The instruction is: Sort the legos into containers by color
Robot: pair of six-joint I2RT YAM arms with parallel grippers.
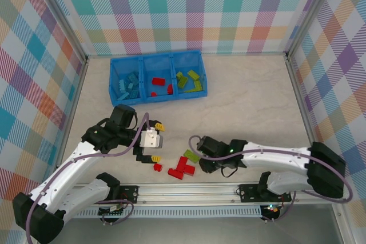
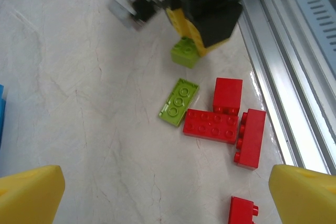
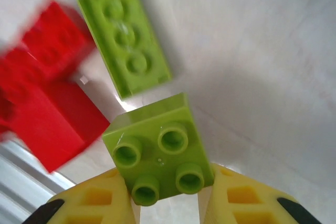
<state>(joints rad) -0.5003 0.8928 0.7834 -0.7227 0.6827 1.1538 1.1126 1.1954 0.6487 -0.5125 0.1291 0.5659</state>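
Toward the far edge of the surface [image 1: 251,101], left of its middle, the bin [image 1: 155,56] is set with its three compartments in a row. Blue legos [image 1: 128,84] are kept in the left one, red legos [image 1: 158,81] in the middle one and lime legos [image 1: 191,79] in the right one.

By the near edge, left of the middle, the left claw [image 1: 157,142] is hung over the surface, its jaws spread wide and nothing between them. Just to its right an unsorted group is seen: a small red brick [image 2: 242,211] lying apart, a flat lime plate [image 2: 179,102], and three red bricks [image 2: 211,125] packed close together beside the plate.

Right of the group, the right claw [image 3: 168,203] is closed on a lime brick [image 3: 157,150], a four-stud square gripped by its sides between the yellow fingers [image 3: 100,203], just beside the plate. Whether the brick is off the surface cannot be told.

The step in hand is judged to be the pickup of this lime brick. For the next move, a lift clear of the plate and the red bricks is called for. A carry to the far edge and a release over the right compartment are then needed. As the brick is held near the fingertips, a steady lift is advised.
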